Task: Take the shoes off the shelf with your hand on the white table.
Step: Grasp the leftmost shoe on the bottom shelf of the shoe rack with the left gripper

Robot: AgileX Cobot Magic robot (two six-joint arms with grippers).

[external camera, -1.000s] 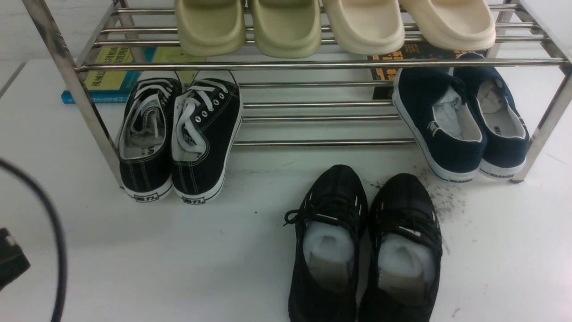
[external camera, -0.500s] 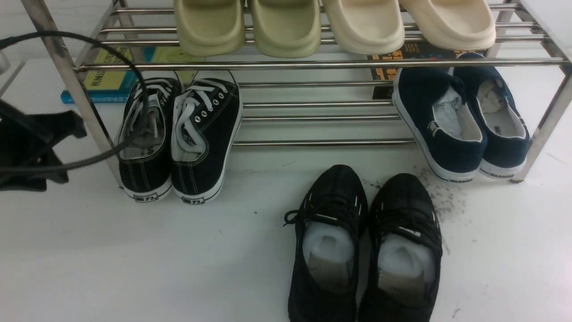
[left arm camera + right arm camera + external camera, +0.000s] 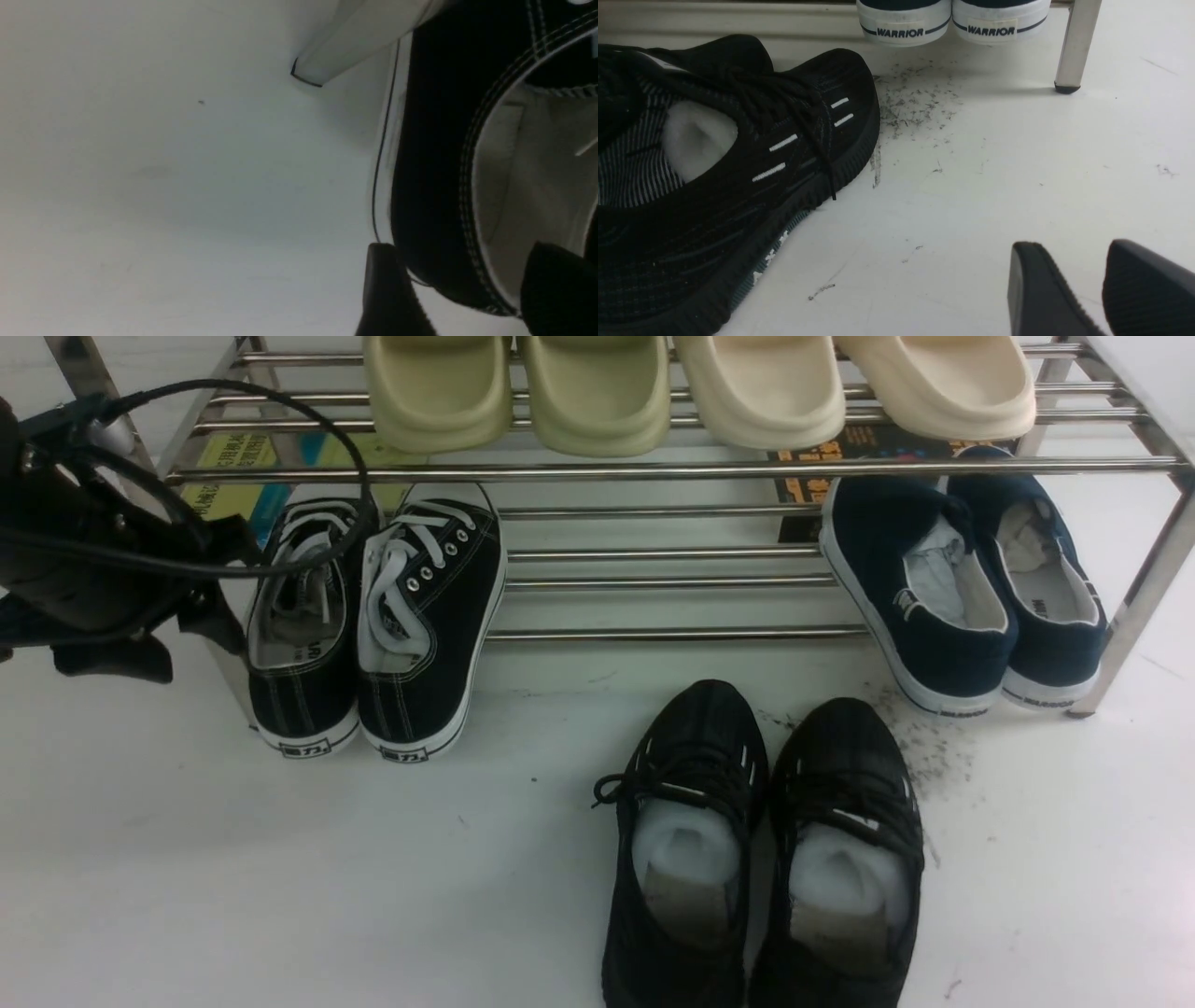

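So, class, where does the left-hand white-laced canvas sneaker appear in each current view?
Front: left side, left one of the white-laced canvas pair.
Left wrist: large, partly cropped, beside a rack leg and the left end effector.
Right wrist: not in it.
Shared landmark: chrome rack, with a different leg in each wrist view.

Right wrist view: "WARRIOR", dark capitals, legible on the white heel band of each navy shoe, one marking per heel. Front view: black canvas sneakers bear small heel marks, characters uncertain; yellow-and-blue book carries Chinese characters, too small to transcribe.
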